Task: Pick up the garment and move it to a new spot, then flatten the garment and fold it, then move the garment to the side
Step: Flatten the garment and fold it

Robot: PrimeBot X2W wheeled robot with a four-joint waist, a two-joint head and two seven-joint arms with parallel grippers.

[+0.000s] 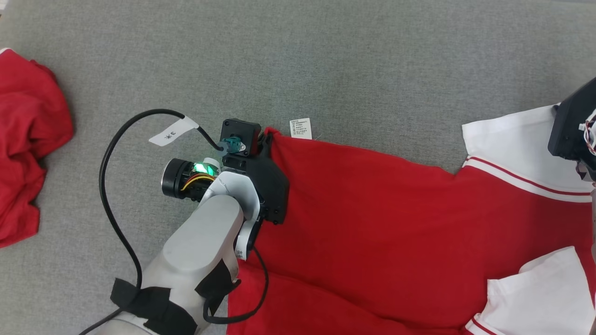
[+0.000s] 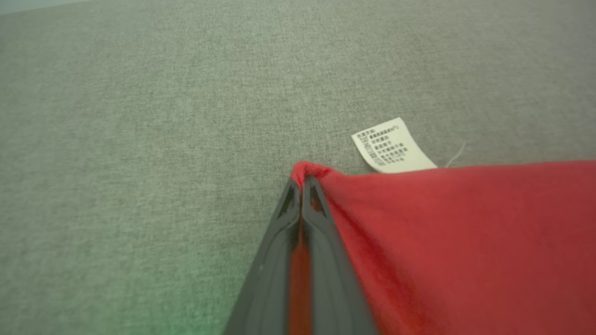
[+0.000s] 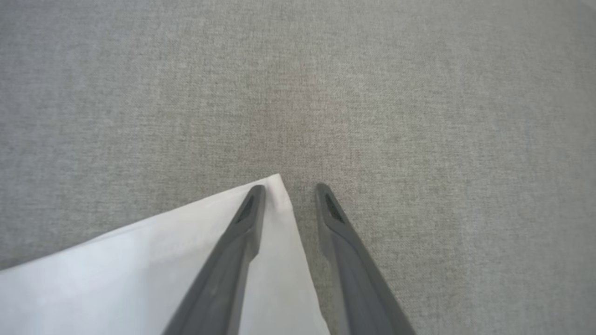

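My left gripper (image 2: 301,182) is clamped tight on a corner of the garment (image 1: 372,200). Its two dark fingers are pressed together, with a strip of red cloth showing in the seam between them and a small red fold poking out past the tips. The garment is a red shirt with white trim, lying spread on the grey counter (image 1: 326,56). In the head view it fills the lower right. Its upper edge runs from the corner I hold across to a white sleeve (image 1: 507,135) with red stripes at the right, and a second white sleeve (image 1: 545,288) lies nearer to me. A white care label (image 2: 393,146) sticks out from the red edge just beside my left fingertips and lies flat on the counter. My right gripper (image 3: 291,188) stands apart at the pointed corner of the white sleeve, with one finger (image 3: 233,260) over the white cloth and the other finger (image 3: 358,260) over bare counter. The tip of the corner lies in the gap between them, and the jaws are not pressed on anything. Well away at the left edge of the head view sits a crumpled red cloth (image 1: 23,139), not touching the garment. A black cable (image 1: 104,186) with a paper tag (image 1: 172,132) loops over the counter beside my left wrist.
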